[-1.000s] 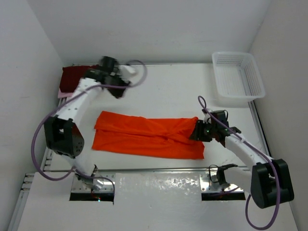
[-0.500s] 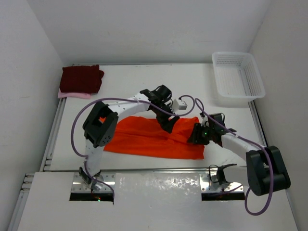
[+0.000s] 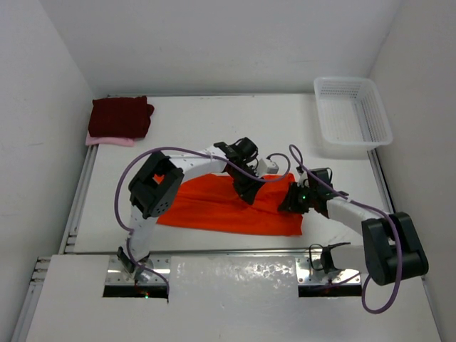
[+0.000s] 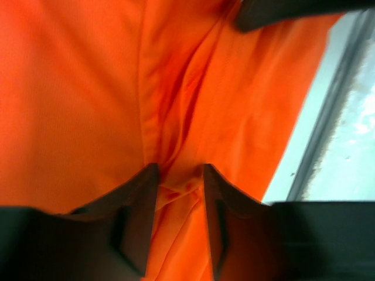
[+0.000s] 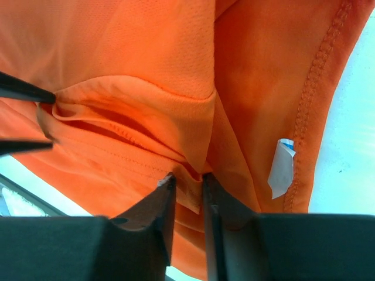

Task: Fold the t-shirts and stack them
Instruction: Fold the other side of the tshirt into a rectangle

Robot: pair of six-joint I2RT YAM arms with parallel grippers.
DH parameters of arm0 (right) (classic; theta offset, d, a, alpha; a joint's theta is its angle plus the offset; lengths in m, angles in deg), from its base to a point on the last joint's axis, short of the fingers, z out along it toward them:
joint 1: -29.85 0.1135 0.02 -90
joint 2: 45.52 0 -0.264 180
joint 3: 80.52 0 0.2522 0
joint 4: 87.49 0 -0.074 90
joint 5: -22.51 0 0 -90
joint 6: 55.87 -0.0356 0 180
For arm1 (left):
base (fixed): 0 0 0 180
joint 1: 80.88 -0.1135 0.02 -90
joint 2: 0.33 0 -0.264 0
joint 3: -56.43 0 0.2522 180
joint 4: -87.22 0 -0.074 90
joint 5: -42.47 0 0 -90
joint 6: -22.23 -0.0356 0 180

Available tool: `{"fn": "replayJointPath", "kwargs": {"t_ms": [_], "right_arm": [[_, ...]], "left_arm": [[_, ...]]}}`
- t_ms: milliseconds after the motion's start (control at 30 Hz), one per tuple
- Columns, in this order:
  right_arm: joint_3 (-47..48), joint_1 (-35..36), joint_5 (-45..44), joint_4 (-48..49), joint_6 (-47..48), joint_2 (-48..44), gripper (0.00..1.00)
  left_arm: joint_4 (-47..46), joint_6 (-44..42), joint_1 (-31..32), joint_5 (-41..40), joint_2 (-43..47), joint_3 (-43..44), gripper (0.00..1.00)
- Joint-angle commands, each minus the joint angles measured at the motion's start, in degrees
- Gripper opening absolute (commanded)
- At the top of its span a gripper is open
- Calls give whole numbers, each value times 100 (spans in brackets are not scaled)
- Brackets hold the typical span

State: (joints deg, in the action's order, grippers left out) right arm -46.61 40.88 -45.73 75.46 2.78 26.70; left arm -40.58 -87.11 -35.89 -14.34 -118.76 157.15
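Top view: left claw [image 3: 249, 194] down on mid-cloth of the orange shirt [image 3: 206, 208], right claw [image 3: 288, 201] at its right end. Maroon shirt [image 3: 120, 116] stacked on pink shirt [image 3: 107, 140], far left, well apart.
Left wrist: clamped on a raised orange fold, bunched between the jaws.
Right wrist: pinched tight on a hemmed fold. Only here, a white tag [image 5: 282, 167] near the hem.

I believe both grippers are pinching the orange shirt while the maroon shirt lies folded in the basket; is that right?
Not quite: the maroon shirt lies folded on the pink shirt at the far left, not in the basket, as the top view shows. The left gripper and right gripper do both pinch the orange shirt.
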Motion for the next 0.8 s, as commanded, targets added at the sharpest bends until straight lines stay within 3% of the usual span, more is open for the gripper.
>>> {"fn": "replayJointPath", "kwargs": {"t_ms": [0, 33, 133, 167, 767], "right_arm": [[-1, 5, 127, 294, -46, 90, 21], [-1, 5, 127, 302, -29, 116, 18], [7, 5, 127, 302, -11, 134, 7], [25, 5, 127, 303, -11, 116, 0], [280, 84, 250, -1612, 182, -1904, 0]], "left_arm": [[-108, -159, 27, -330, 48, -91, 30], [-126, -202, 27, -409, 57, -100, 26], [-135, -220, 27, -577, 66, -48, 0], [-117, -220, 27, -577, 83, -30, 0], [542, -694, 36, -454, 892, 112, 0]]}}
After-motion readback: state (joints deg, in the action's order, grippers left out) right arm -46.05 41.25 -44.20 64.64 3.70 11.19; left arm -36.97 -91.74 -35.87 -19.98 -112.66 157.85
